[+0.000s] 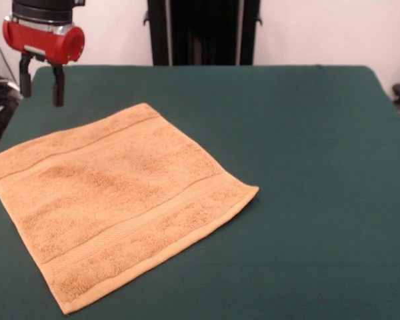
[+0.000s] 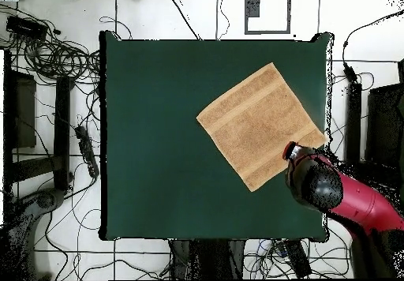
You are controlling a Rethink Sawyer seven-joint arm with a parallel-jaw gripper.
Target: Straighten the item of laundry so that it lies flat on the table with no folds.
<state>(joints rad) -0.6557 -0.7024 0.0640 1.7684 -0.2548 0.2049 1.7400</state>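
Square orange-tan terry towel (image 1: pixel 117 203) lies flat on dark green cloth counter (image 1: pixel 307 167); claw (image 1: pixel 41 79) hovers parted, empty (only withdrawal seems needed).

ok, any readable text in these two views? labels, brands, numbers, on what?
None readable in either view.
towel: plain terry with woven bands, no tag or print showing.
table: plain green cloth, no markings.
tool: red housing above it, no legible label or number.
Floor clutter around the table in the overhead view: cables and boxes, too small to show any text.
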